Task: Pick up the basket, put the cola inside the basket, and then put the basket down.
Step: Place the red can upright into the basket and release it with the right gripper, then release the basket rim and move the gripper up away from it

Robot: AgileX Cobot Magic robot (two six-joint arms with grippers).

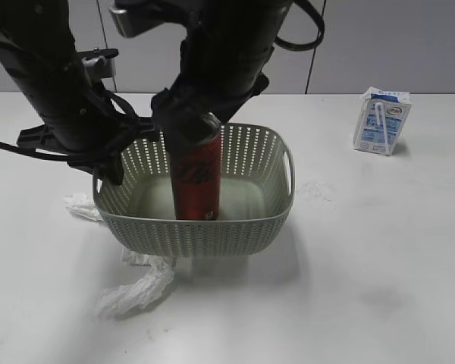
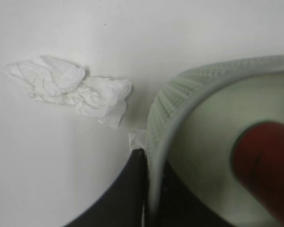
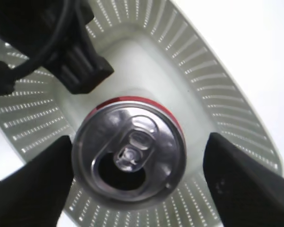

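Right wrist view — cola (image 3: 128, 156) upright in basket (image 3: 227, 109) | between spread jaws, untouched

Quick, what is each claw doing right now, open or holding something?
Left claw: shut on the basket, pinching its rim.
Right claw: open, fingers apart on either side of the cola, which stands inside the basket.

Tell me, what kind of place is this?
Probably a lab or test room: a plain white table, grey wall panels, and robot arms working over a basket with a cola.
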